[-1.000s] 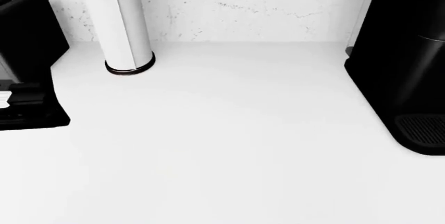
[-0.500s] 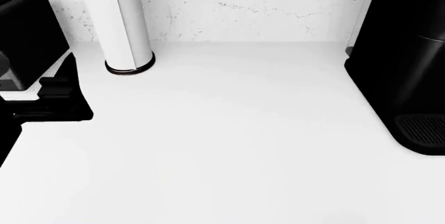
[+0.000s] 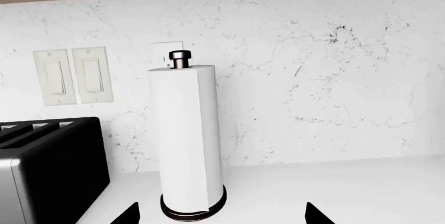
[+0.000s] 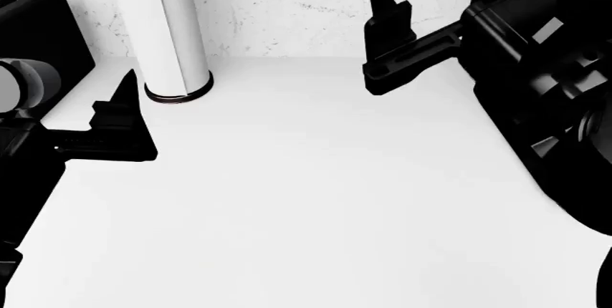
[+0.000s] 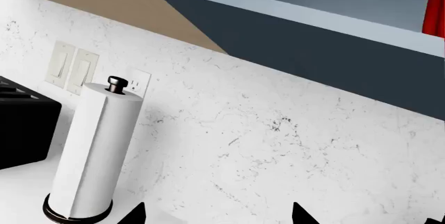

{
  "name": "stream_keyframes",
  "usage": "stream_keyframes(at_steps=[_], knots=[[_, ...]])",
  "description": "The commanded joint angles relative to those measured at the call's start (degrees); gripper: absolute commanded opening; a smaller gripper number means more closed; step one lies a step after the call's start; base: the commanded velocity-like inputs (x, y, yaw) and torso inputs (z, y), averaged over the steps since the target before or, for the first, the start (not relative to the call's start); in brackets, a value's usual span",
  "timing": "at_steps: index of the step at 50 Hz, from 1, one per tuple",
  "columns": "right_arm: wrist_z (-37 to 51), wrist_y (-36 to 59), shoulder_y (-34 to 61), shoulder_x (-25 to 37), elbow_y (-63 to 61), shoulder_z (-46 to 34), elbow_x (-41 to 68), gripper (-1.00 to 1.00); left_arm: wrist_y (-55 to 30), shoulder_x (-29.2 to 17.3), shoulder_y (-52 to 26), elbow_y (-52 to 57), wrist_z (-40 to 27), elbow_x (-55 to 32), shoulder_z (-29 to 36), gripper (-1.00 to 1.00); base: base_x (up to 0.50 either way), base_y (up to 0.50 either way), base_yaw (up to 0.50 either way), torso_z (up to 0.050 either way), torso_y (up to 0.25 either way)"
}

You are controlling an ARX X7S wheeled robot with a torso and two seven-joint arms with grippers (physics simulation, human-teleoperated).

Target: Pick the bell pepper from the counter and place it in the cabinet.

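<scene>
No bell pepper lies on the white counter (image 4: 306, 200) in the head view. In the right wrist view, a glossy red sliver (image 5: 436, 10) shows at the picture's edge inside the open blue-grey cabinet (image 5: 313, 41) above the backsplash; I cannot tell whether it is the pepper. My left gripper (image 4: 122, 107) hovers over the counter's left side, facing the paper towel roll (image 3: 187, 140). Its fingertips (image 3: 128, 214) are wide apart and hold nothing. My right gripper (image 4: 388, 18) is raised at the back right, open and empty, its fingertips (image 5: 135, 214) far apart.
A paper towel roll (image 4: 172, 29) stands at the back left. A black toaster (image 4: 39, 36) is at the left edge and a tall black coffee machine (image 4: 564, 122) at the right, partly behind my right arm. Light switches (image 3: 73, 75) are on the marble backsplash.
Both arms have come up into the head view. The left gripper moved right and up toward the paper towel roll. The right gripper came in from the upper right, in front of the coffee machine.
</scene>
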Motion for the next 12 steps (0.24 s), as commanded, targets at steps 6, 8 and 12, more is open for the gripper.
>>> stream_keyframes(at_steps=[6, 8, 12], knots=[[-4.19, -4.47, -5.11, -0.5, -2.34, -4.33, -7.35, 1.0, 0.01, 1.06, -0.51, -0.26, 0.99, 1.55, 2.11, 1.0, 0.0, 0.0, 0.0, 0.0, 0.0], [-5.09, -5.79, -6.46, -0.3, -2.61, -4.87, -8.88, 1.0, -0.04, 1.26, -0.37, -0.29, 1.27, 1.98, 2.4, 1.0, 0.0, 0.0, 0.0, 0.0, 0.0], [-5.99, -7.09, -7.74, -0.31, -2.78, -5.98, -10.57, 1.0, -0.12, 1.46, -0.36, -0.47, 1.61, 2.54, 2.91, 1.0, 0.0, 0.0, 0.0, 0.0, 0.0]])
